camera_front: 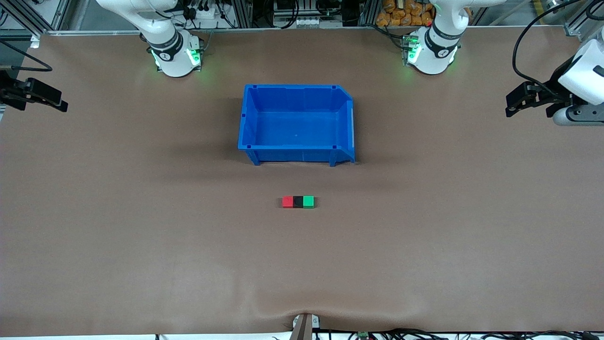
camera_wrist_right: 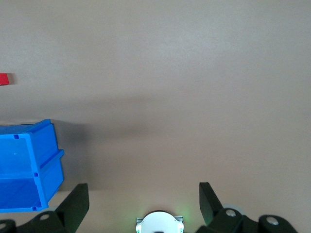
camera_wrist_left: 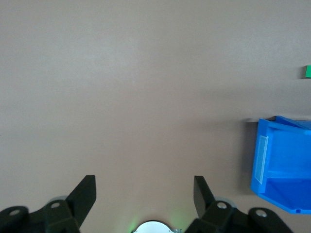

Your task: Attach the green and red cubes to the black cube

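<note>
Red cube, black cube, green cube look joined; left gripper and right gripper hang off at their ends of the worktop, fingers spread, empty; job looks done, next is just parking.

No text or label can be read anywhere (blue bin included).

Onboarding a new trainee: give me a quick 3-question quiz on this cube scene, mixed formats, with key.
1. True or false: the black cube sits between the red cube and the green cube, touching both.
2. Multiple choice: what is inside the blue bin? A) the red cube B) the green cube C) nothing visible
3. Fill in: the left gripper and the right gripper are both ____, holding nothing.

Key: 1 true; 2 C; 3 open. The row of cubes lies nearer the front camera than the bin, and each gripper hangs over bare table at its own arm's end.
</note>
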`<state>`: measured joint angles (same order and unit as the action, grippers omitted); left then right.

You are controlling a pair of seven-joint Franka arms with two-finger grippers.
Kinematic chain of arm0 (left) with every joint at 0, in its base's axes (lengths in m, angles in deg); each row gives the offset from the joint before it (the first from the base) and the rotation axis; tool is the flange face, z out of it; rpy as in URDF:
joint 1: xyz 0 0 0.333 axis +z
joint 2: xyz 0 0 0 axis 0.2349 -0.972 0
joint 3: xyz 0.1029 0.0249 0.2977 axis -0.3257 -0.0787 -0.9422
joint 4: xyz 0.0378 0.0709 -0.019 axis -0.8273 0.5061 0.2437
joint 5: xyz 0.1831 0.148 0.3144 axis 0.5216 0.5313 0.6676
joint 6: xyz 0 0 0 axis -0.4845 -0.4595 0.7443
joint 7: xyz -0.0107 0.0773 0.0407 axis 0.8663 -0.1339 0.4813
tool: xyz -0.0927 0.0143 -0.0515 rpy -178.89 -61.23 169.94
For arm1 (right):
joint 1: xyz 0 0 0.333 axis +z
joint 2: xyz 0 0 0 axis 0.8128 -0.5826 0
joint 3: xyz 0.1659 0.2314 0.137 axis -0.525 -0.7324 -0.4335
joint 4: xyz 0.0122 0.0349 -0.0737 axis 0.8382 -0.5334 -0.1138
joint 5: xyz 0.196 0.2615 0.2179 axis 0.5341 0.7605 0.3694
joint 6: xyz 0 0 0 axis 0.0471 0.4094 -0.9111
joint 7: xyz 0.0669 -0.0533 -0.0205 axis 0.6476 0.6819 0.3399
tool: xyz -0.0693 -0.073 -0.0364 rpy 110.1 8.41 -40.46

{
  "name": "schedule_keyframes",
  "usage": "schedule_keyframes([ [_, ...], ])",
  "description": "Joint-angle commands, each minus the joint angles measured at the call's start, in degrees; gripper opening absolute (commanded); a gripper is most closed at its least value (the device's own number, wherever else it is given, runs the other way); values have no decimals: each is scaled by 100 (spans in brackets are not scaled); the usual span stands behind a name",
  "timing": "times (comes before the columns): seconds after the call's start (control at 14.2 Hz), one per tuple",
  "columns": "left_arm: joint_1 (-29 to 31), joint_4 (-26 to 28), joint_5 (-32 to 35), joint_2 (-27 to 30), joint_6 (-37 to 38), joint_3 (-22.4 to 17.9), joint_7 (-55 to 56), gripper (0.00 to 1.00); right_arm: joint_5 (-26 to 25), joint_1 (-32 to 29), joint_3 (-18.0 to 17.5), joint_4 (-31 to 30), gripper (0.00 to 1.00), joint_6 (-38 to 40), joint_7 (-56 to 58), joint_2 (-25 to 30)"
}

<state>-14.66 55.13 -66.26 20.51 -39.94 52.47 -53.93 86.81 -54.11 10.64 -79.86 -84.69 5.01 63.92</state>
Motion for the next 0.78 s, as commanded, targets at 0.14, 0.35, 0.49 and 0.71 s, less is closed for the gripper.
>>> schedule_keyframes([
  [0.14, 28, -100, -11, -49, 1, 8, -121, 92, 2, -157, -58, 94, 100, 83, 48, -49],
  [0.35, 46, -100, -3, 12, 36, 8, -244, 97, 11, -175, -58, 94, 100, 109, 48, -49],
  [0.49, 46, -100, -3, -31, 1, 8, -200, 95, 11, -166, -58, 94, 100, 118, 48, -49],
  [0.71, 46, -100, -11, 12, 45, 8, -235, 100, 11, -166, -58, 94, 100, 118, 48, -49],
])
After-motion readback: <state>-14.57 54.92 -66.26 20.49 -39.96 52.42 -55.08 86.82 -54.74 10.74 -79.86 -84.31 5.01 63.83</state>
